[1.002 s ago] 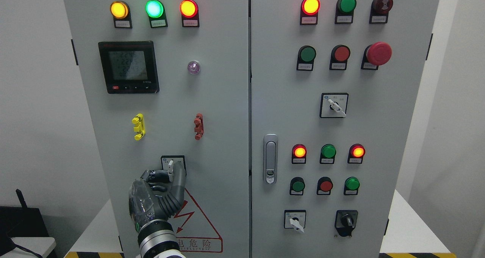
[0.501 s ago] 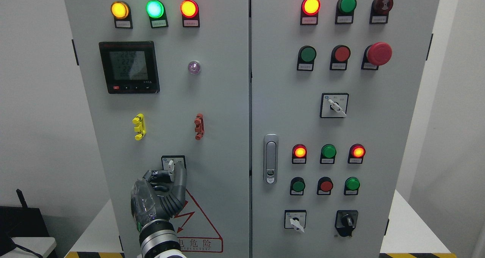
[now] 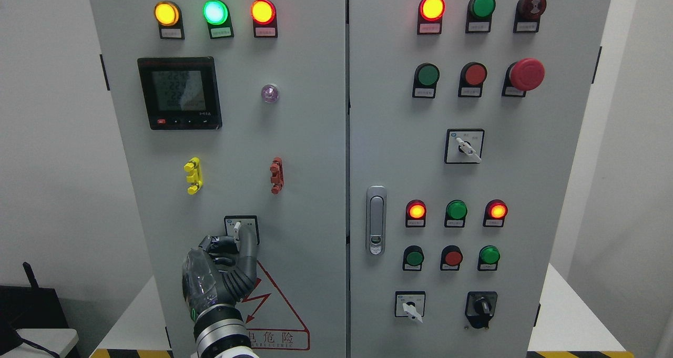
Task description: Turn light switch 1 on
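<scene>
A small rotary switch (image 3: 241,229) with a white knob sits on the left cabinet door (image 3: 294,137), low and near the middle. The knob points about straight up. My left hand (image 3: 231,245) reaches up from the bottom edge and its fingers (image 3: 248,250) are curled around the lower part of the knob, one finger on its right and the others bunched on its left. The hand hides the lower half of the switch plate. My right hand is out of view.
Yellow, green and red lamps (image 3: 215,12) are lit at the top left, above a meter (image 3: 179,92). The right door (image 3: 547,137) carries lamps, push buttons, a red mushroom button (image 3: 526,74), three more rotary switches and a door latch (image 3: 375,220).
My left hand has edged slightly up and right against the knob. The knob still points up and the lamps look the same.
</scene>
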{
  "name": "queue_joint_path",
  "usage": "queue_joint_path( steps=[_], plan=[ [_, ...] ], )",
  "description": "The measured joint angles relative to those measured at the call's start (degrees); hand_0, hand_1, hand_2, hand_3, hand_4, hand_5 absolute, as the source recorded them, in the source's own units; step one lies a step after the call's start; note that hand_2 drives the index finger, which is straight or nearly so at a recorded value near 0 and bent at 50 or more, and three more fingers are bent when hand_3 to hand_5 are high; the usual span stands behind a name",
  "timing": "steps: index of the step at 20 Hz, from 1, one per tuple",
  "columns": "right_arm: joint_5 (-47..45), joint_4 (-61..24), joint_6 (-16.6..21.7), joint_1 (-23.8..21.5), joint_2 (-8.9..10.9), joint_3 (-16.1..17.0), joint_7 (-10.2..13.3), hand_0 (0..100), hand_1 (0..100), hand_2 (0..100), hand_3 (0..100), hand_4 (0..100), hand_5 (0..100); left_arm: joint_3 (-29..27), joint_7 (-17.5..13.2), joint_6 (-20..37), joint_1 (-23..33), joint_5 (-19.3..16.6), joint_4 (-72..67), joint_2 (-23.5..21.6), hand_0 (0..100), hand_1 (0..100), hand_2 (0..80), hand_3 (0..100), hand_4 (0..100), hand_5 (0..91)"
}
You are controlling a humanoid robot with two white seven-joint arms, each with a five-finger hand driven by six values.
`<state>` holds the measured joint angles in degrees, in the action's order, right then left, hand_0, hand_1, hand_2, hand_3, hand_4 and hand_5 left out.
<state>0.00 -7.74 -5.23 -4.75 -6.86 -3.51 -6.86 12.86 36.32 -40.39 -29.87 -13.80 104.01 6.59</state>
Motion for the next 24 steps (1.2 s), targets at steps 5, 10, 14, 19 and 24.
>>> queue_joint_path(
  steps=[5,10,14,19,24],
  plan=[
    [0.0,0.0,0.0,0.0,0.0,0.0,0.0,12,39,0,0,0,0,0.02,0.0,0.08,0.0,0.0,-0.01,0.0,50,35,55.3,64,71,62.2],
    [0.0,0.0,0.0,0.0,0.0,0.0,0.0,12,39,0,0,0,0,0.05,-0.01,0.11,0.0,0.0,-0.05,0.0,52,33,55.4,64,71,62.4],
    [0.0,0.0,0.0,0.0,0.0,0.0,0.0,12,39,0,0,0,0,0.06,-0.05,0.15,0.0,0.0,-0.11,0.0,53,32,55.5,64,71,62.5],
    [0.0,0.0,0.0,0.0,0.0,0.0,0.0,12,39,0,0,0,0,0.07,-0.09,0.21,-0.01,0.02,-0.21,0.0,55,29,55.5,64,71,62.6],
    [0.0,0.0,0.0,0.0,0.0,0.0,0.0,12,39,0,0,0,0,0.07,-0.13,0.29,-0.01,0.09,-0.3,0.0,58,27,55.7,64,71,62.6]
  ],
)
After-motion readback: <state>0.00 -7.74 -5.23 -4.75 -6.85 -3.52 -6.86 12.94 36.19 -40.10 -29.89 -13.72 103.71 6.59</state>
